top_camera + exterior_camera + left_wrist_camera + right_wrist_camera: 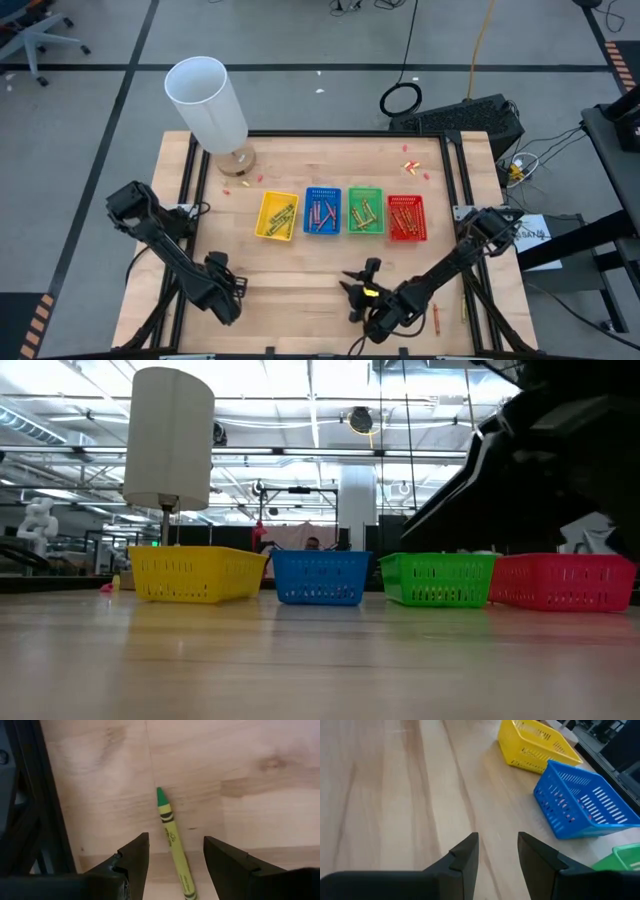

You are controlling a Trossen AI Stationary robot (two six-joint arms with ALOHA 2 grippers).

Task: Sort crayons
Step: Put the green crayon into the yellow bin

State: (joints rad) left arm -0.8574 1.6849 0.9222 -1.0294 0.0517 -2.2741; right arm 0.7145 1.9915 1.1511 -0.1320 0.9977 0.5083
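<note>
Four trays are lined up across the table's [300, 310] middle: yellow tray [277, 215], blue tray [322, 211], green tray [365, 211] and red tray [406, 218], each seen to hold crayons [404, 216]; a white lamp [208, 105] is stood at about 11 o'clock from them. The left gripper [175, 855] is held low at the table's 7 o'clock; its fingers [135, 855] are spread wide apart, with a green crayon [173, 840] lying flat on the wood between them, ungripped. The right gripper [497, 851] is placed near 5 o'clock, parted and empty; a further crayon [435, 318] is seen at its 3 o'clock.
</note>
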